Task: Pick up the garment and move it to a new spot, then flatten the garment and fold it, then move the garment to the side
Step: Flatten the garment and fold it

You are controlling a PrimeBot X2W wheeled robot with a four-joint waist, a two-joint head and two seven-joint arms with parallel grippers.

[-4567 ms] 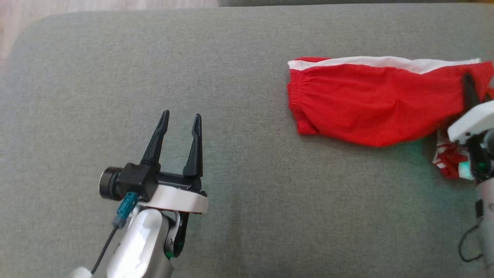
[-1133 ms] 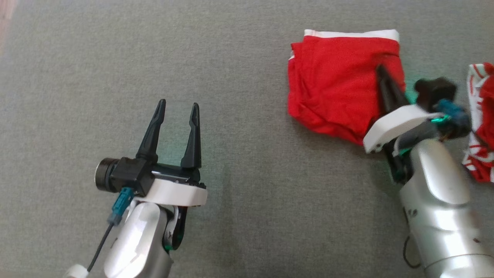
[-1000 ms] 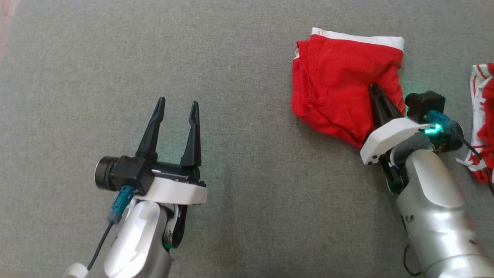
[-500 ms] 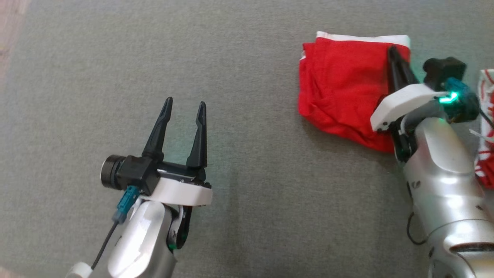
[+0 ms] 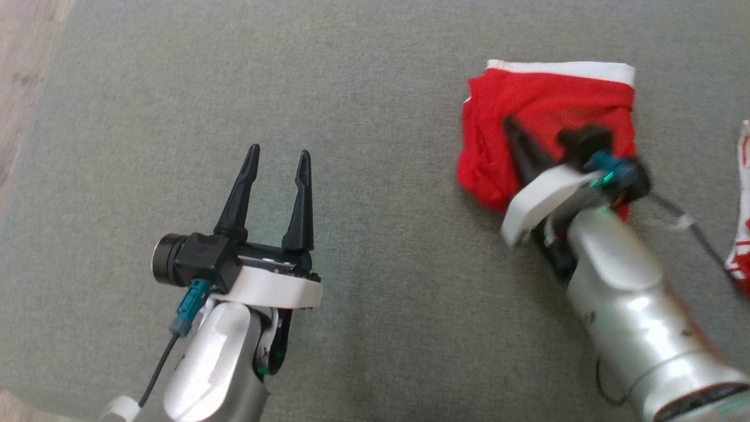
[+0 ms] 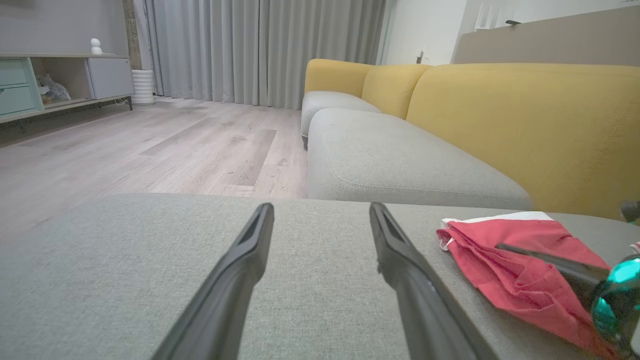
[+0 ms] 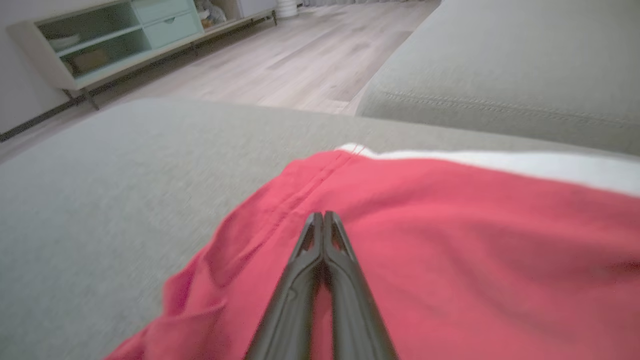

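Looking down from the head, the folded red garment (image 5: 551,99) lies at the far right of the grey cushion (image 5: 375,70). The right gripper (image 5: 511,124), fingers pressed together, is laid across its top layer, and dragging sideways that way could peel the fold open or bunch the cloth. A striped cloth (image 5: 741,234) near the right edge could get swept along. The left gripper (image 5: 278,153) hangs well apart, fingers spread and empty. Along the left wrist, the garment's layers look loose at the near edge, prone to catch. Along the right wrist, the closed tips rest on red fabric with nothing visibly pinched, so they may slip.
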